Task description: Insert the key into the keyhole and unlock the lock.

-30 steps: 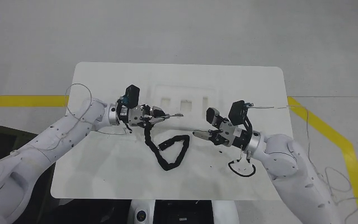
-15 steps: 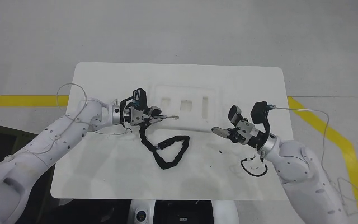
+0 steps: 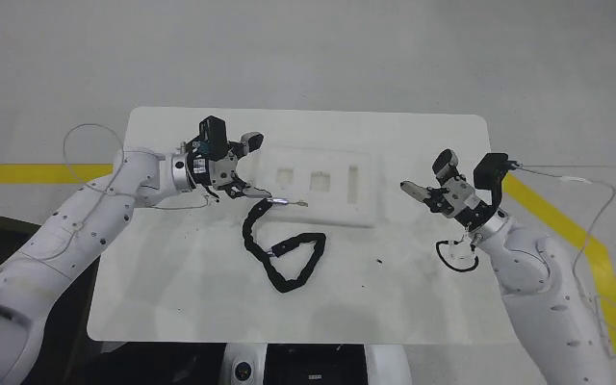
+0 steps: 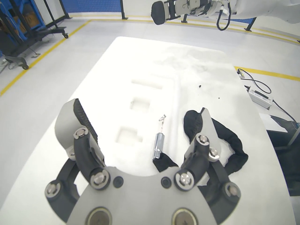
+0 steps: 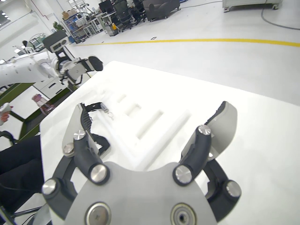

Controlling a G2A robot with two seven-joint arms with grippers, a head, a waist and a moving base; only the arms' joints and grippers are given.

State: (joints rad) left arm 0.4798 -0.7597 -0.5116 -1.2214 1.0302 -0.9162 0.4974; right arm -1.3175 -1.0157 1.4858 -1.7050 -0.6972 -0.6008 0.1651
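- The left claw [image 4: 133, 114] is hanging at about 10 o'clock on the surface [image 3: 433, 289], its fingers spread wide and gripping nothing.
- Just at its 4 o'clock, the lock cylinder [image 4: 159, 145] is lying on the 7 o'clock corner of the white foam tray [image 3: 366, 214]. The key [image 4: 161, 124] is sticking out of its end toward 3 o'clock and appears to be pushed home into it.
- The black chain [image 3: 279, 276] is trailing from the lock cylinder toward 6 o'clock and looping on the surface, with its far end lying apart from the cylinder.
- The right claw [image 5: 152, 108] is hovering at 3 o'clock, well apart from the key, likewise spread and empty.
- By my judgement, insertion is looking finished, but I cannot tell whether the unlocking turn is done.
- If it is not, the next move is calling for one claw steadying the lock cylinder while the other is pinching the key's small head and twisting, a fine target that may be prone to slipping.
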